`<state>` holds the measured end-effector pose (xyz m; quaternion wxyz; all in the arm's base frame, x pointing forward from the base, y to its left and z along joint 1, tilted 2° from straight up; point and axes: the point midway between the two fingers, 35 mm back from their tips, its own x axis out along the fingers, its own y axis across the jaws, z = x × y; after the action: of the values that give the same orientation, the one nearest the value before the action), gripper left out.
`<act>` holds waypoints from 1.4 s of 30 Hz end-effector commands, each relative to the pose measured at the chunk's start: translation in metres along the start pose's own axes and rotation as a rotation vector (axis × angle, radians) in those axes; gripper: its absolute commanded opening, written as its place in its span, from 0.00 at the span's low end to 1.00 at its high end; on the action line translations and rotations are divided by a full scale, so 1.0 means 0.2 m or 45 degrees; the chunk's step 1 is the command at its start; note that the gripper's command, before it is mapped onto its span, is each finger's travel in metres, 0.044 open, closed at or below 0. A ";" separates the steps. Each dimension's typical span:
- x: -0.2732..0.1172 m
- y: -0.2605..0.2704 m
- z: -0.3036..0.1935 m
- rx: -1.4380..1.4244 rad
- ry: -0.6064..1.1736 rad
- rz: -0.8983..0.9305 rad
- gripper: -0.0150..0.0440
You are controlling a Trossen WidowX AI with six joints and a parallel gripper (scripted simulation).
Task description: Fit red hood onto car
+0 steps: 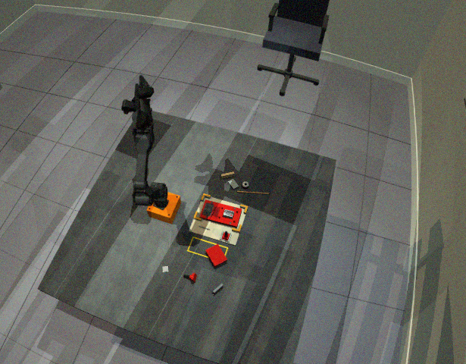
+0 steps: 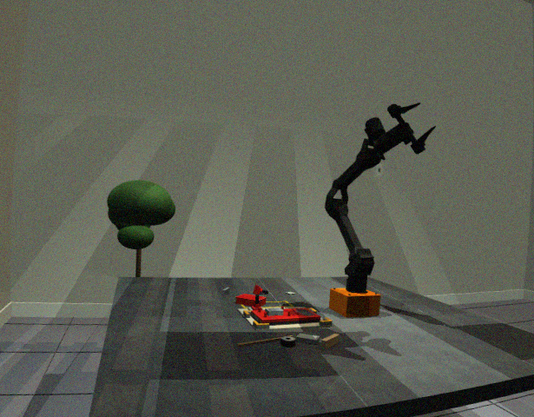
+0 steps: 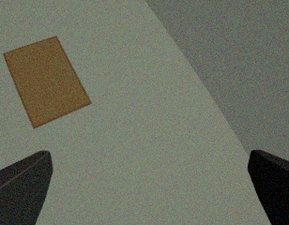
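The hood (image 1: pixel 216 255) (image 2: pixel 250 299), a red block-like shell, lies on the table with its flat face up, turned at an angle across one corner of a yellow outlined rectangle (image 1: pixel 197 254). Its corner holes cannot be made out. The red chassis (image 1: pixel 219 220) (image 2: pixel 298 318) sits in the jig (image 1: pixel 213 232) (image 2: pixel 286 326), a cream board with yellow corner brackets. The silver engine block (image 1: pixel 228 213) (image 2: pixel 274 311) is on its deck. The pegs are tiny dark marks. My gripper (image 2: pixel 427 115) (image 3: pixel 150 152) is wide open and empty, raised high and pointed away from the car and hood.
A small red and black part (image 1: pixel 225 236) stands on the jig board near the hood. Beyond the hood lie a red cone-like piece (image 1: pixel 192 277), a grey bar (image 1: pixel 217 289) and a white square (image 1: pixel 165 268). Across the jig lie a thin stick (image 1: pixel 253 192), a ring (image 1: pixel 245 183) and small blocks.
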<state>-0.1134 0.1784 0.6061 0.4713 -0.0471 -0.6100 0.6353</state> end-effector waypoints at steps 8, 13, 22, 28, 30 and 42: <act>0.06 0.13 -0.43 0.101 0.365 0.087 1.00; 0.02 0.19 -0.79 0.182 0.642 0.091 1.00; -0.27 0.22 -1.34 0.316 1.105 0.031 1.00; -0.52 0.21 -1.62 0.441 1.388 -0.047 1.00; -0.61 0.21 -1.71 0.492 1.479 -0.083 1.00; -1.54 0.18 -2.12 0.910 2.173 -0.564 1.00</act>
<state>0.2694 0.3166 0.3400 0.8333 -0.2524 0.1004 0.4815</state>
